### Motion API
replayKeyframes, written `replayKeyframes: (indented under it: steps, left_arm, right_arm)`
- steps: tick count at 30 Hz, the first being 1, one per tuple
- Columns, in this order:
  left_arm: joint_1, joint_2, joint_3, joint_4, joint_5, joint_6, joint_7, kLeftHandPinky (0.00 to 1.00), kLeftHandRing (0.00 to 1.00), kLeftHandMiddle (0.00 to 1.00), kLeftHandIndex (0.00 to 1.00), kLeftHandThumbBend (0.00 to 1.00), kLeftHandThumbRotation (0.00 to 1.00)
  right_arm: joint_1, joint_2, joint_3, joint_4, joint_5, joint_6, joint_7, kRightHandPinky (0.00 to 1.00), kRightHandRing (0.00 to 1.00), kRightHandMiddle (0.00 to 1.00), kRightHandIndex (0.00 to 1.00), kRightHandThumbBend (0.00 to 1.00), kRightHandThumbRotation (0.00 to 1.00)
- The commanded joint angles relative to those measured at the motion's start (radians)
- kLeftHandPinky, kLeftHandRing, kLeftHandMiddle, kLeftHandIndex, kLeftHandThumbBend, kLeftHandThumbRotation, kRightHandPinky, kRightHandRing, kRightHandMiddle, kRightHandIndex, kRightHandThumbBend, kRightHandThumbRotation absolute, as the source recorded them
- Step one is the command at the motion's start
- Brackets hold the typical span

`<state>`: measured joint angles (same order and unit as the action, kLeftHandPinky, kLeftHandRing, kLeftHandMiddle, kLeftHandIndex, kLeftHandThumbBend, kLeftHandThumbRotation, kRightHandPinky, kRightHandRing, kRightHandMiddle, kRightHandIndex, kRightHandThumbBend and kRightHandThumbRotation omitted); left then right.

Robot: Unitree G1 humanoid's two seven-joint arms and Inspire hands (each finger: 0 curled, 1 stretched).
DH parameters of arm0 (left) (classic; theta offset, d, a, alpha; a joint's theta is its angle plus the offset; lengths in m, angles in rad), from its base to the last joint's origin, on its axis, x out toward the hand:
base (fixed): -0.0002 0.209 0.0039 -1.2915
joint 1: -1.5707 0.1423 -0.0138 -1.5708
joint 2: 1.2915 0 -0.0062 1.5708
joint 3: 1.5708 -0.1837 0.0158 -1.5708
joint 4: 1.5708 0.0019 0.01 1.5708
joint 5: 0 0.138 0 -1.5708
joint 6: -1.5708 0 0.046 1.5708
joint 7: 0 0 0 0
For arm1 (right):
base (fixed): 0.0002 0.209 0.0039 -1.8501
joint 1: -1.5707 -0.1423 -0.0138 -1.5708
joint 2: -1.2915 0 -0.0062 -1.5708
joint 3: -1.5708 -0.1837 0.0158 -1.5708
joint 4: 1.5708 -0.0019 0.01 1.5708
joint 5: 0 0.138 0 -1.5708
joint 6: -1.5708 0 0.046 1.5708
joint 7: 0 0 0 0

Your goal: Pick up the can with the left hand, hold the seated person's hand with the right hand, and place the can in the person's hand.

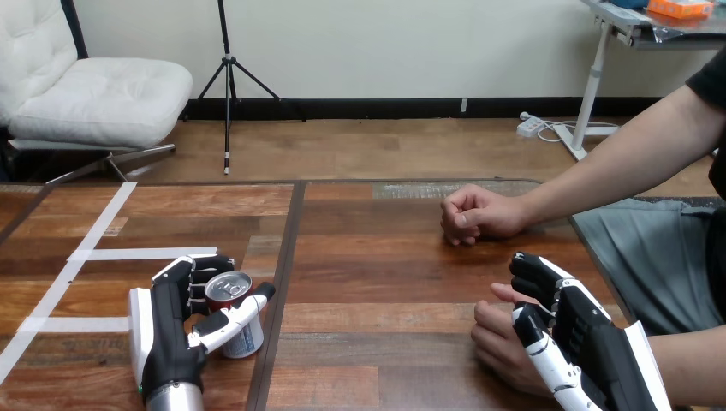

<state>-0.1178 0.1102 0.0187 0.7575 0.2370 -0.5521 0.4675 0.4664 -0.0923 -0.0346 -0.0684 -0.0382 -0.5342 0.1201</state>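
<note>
Gripping step, by the look of it: can (228,291) upright on the table (377,282) at left, clasped in the left hand (171,325). Right hand (574,334) over the person's near hand (499,342); grip impossible to tell. Next: lift, carry right, keep level.

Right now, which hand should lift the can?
Left. The left hand is curled round the can; the right hand is across the table, above the person's hand at the view's lower right.
</note>
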Motion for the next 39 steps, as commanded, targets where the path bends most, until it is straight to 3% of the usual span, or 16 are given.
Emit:
replayKeyframes:
  steps: [1,39]
  left_arm:
    - [-0.029,-0.004,0.003,-0.047,-0.003,-0.019,-0.007,0.43,0.49,0.53,0.52,0.71,0.0]
    - [-0.024,-0.026,0.001,-0.205,-0.03,-0.006,-0.073,0.4,0.47,0.51,0.51,0.69,0.0]
  right_arm:
    - [-0.055,-0.007,0.003,-0.019,0.014,-0.005,0.003,0.79,0.85,0.86,0.83,0.56,0.65]
    - [-0.088,-0.002,0.002,0.022,-0.012,-0.019,-0.012,0.79,0.85,0.86,0.83,0.57,0.66]
